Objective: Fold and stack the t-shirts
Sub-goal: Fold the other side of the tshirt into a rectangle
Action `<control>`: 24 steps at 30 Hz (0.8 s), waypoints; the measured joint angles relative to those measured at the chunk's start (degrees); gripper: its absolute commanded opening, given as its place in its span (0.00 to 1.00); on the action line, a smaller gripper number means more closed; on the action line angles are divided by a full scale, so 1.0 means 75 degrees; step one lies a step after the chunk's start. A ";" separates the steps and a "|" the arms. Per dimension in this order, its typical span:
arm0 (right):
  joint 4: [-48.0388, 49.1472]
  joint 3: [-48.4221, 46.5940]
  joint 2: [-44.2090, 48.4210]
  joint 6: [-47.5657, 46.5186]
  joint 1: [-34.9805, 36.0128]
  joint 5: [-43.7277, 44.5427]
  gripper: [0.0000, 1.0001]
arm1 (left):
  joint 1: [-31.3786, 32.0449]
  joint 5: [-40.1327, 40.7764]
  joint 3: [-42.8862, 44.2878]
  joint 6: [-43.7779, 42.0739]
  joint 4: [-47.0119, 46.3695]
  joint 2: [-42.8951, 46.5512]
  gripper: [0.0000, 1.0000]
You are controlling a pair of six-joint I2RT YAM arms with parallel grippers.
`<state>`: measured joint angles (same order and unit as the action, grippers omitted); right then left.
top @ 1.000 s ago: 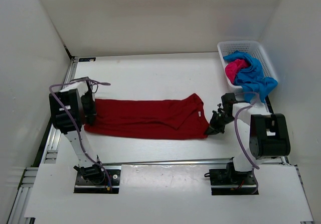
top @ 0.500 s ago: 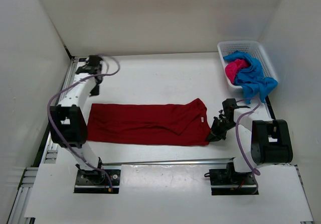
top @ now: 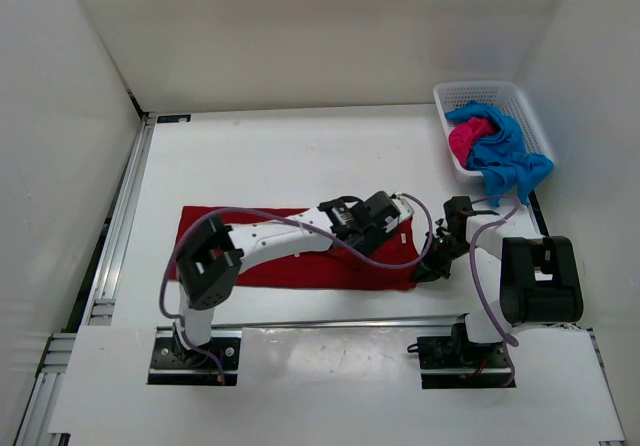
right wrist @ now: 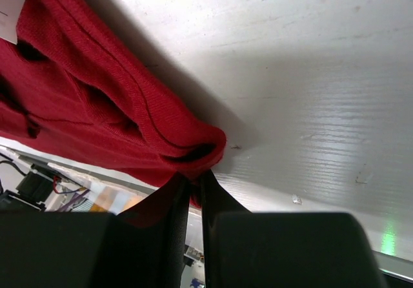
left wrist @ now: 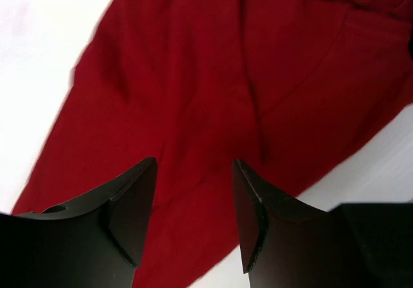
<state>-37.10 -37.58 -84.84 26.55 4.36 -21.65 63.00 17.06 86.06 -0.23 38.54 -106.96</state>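
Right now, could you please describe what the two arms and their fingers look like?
The left arm and the right arm each have white links between bulky black joint housings. A loose purple cable runs along each arm. The fingers are plain matte black, broad and tapering toward the tips. No markings are visible on them.

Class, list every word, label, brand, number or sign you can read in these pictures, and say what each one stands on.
No text can be read anywhere in these pictures.
The only label is a small white tag on the dark red cloth t-shirt. The right wrist view cuts it off at the edge, and it shows no legible print.
The white plastic mesh basket bears no readable marking.
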 measured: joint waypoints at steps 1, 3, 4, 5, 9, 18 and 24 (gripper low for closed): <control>0.0006 0.0006 -0.0003 0.0000 -0.0009 -0.0012 0.14 | -0.0038 -0.0213 0.0207 0.0003 -0.0032 -0.0347 0.61; 0.0038 0.0038 -0.0003 0.0003 -0.0020 -0.0058 0.14 | -0.0087 -0.0408 0.0408 0.0006 -0.0052 -0.0682 0.61; 0.0050 0.0047 -0.0003 0.0003 -0.0026 -0.0082 0.14 | -0.0108 -0.0481 0.0504 0.0009 -0.0093 -0.0845 0.61; 0.0055 0.0050 -0.0003 0.0000 -0.0029 -0.0090 0.14 | -0.0137 -0.0548 0.0580 0.0006 -0.0108 -0.0970 0.61; 0.0099 0.0076 0.0000 0.0000 -0.0029 -0.0143 0.14 | -0.0131 -0.0737 0.0641 0.0006 -0.0157 -0.1215 0.61; 0.0111 0.0076 0.0000 -0.0047 -0.0029 -0.0160 0.14 | -0.0096 -0.1300 0.0586 0.0012 0.0420 -0.1227 0.59; 0.0111 0.0076 0.0000 -0.0073 -0.0029 -0.0166 0.14 | -0.0096 -0.1361 0.0408 0.0020 0.0656 -0.1230 0.54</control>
<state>-36.27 -37.01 -84.84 26.00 4.14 -22.90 62.28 6.85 89.12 -0.08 43.46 -116.18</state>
